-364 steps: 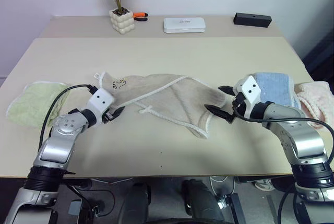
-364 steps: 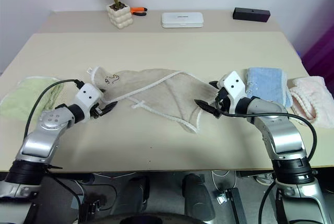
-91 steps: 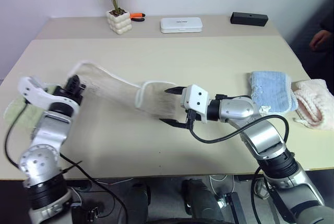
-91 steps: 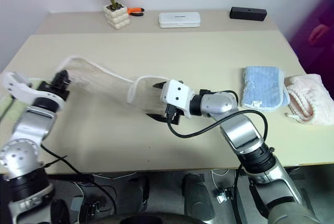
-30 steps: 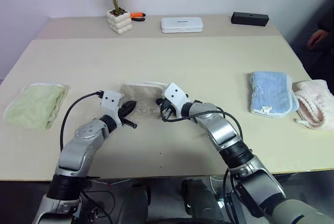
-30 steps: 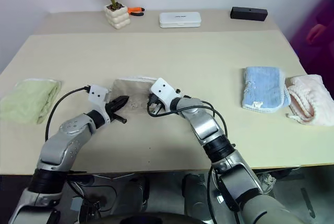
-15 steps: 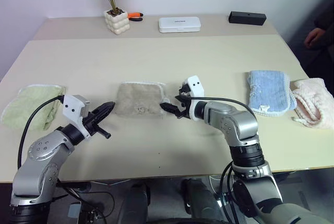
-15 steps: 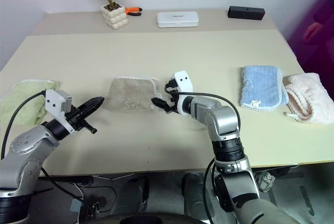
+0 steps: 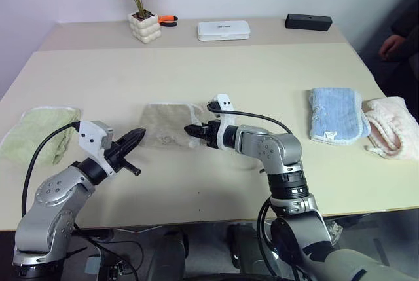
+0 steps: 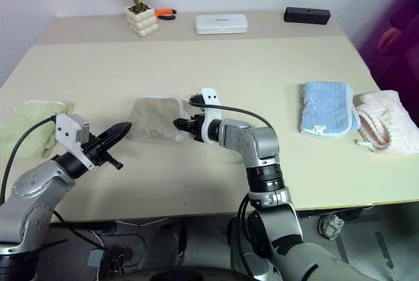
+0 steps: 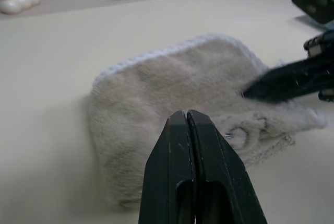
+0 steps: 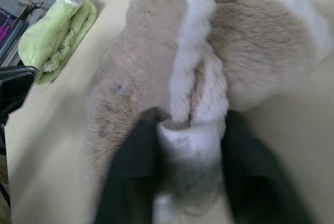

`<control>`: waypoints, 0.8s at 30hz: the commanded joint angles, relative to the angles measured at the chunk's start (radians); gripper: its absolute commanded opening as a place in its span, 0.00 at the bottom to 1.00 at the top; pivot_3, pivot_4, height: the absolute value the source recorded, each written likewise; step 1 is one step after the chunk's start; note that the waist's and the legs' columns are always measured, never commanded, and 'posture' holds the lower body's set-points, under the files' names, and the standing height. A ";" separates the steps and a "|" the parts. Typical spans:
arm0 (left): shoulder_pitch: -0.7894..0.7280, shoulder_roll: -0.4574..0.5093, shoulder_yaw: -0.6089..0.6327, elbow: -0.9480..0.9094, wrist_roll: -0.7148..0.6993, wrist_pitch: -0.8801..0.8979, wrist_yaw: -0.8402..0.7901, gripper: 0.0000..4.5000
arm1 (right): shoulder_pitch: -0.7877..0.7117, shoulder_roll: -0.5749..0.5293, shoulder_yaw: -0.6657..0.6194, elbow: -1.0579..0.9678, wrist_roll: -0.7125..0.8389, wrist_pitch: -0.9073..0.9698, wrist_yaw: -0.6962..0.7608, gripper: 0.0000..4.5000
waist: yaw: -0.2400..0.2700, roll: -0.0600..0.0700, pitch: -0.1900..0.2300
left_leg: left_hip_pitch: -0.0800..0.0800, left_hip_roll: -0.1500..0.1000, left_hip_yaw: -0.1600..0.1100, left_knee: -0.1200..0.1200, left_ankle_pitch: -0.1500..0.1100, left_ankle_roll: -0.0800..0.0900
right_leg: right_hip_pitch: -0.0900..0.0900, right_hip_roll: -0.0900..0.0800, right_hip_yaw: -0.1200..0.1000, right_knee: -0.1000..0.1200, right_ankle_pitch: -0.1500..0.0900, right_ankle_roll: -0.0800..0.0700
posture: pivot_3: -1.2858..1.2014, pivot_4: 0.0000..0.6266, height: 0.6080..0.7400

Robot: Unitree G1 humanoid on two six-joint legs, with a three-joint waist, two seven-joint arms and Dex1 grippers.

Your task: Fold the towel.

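Right gripper (image 9: 190, 129) sits at the right edge of the folded towel (image 9: 167, 123), and the right wrist view shows its two fingers (image 12: 130, 166) on either side of a bunched bit of the towel's white trim, pinching it. Left gripper (image 9: 139, 135) is clenched with nothing between its fingers, held just off the towel's left edge and pointing toward it. The beige towel lies in a compact folded bundle near the middle of the counter (image 9: 262, 78). A pale green towel (image 9: 36, 131) lies well apart at the left edge. A light blue towel (image 9: 336, 114) and a pink towel (image 9: 393, 126) lie side by side at the right. At the far side stand a potted plant (image 9: 143, 6), a white case (image 9: 223, 29) and a black box (image 9: 308, 21).
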 commanded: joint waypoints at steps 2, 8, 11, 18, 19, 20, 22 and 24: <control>-0.004 -0.005 0.002 -0.043 0.000 -0.001 0.009 0.00 | -0.033 0.003 -0.067 -0.084 0.069 -0.014 -0.016 0.01 | 0.000 0.000 0.000 | 0.000 0.000 0.000 0.000 0.000 0.000 | 0.000 0.000 0.000 0.000 0.000 0.000 | 0.52 0.24 0.98; -0.049 -0.034 -0.064 -0.036 0.007 0.002 0.015 0.00 | -0.088 -0.148 -0.346 -0.195 0.102 -0.102 -0.146 0.01 | 0.015 0.001 0.001 | -0.001 0.000 0.000 0.000 0.000 0.000 | 0.000 0.000 0.000 0.000 0.000 0.000 | 0.52 0.24 0.98; -0.109 -0.057 -0.135 0.008 0.032 0.000 0.002 0.00 | -0.100 -0.262 -0.497 -0.218 0.124 -0.110 -0.234 0.01 | 0.032 0.001 0.001 | -0.003 -0.002 0.000 0.001 0.000 0.000 | 0.001 -0.002 0.000 -0.004 0.000 -0.001 | 0.52 0.24 0.98; -0.252 -0.110 -0.248 0.106 0.049 -0.004 -0.054 0.00 | -0.083 -0.376 -0.788 -0.282 0.204 -0.035 -0.429 0.01 | 0.000 0.002 0.001 | -0.001 -0.001 0.000 -0.001 -0.001 0.002 | 0.000 0.000 0.002 -0.001 0.000 0.000 | 0.52 0.24 0.98; -0.268 -0.114 -0.259 0.122 0.052 -0.006 -0.067 0.00 | -0.063 -0.370 -0.832 -0.305 0.213 -0.008 -0.471 0.01 | 0.001 0.002 0.001 | 0.000 -0.001 0.000 -0.001 -0.001 0.002 | 0.000 0.001 0.002 0.000 0.000 0.000 | 0.52 0.24 0.98; -0.278 -0.117 -0.267 0.133 0.053 -0.007 -0.076 0.00 | -0.042 -0.361 -0.865 -0.327 0.227 0.021 -0.502 0.01 | 0.001 0.002 0.001 | 0.000 -0.001 0.000 -0.001 -0.001 0.002 | 0.000 0.001 0.001 0.000 0.000 0.000 | 0.52 0.24 0.98; -0.290 -0.123 -0.278 0.147 0.058 -0.009 -0.084 0.00 | -0.002 -0.336 -0.914 -0.375 0.254 0.085 -0.554 0.01 | 0.000 0.002 0.001 | 0.000 0.000 -0.001 -0.001 -0.001 0.002 | 0.000 0.001 0.001 0.000 0.000 0.000 | 0.52 0.24 0.98; -0.302 -0.129 -0.291 0.162 0.063 -0.013 -0.098 0.00 | 0.069 -0.300 -0.942 -0.441 0.260 0.143 -0.596 0.01 | -0.001 0.003 0.000 | 0.000 -0.001 0.000 -0.001 -0.001 0.002 | 0.000 0.001 0.002 0.000 0.000 0.000 | 0.52 0.24 0.98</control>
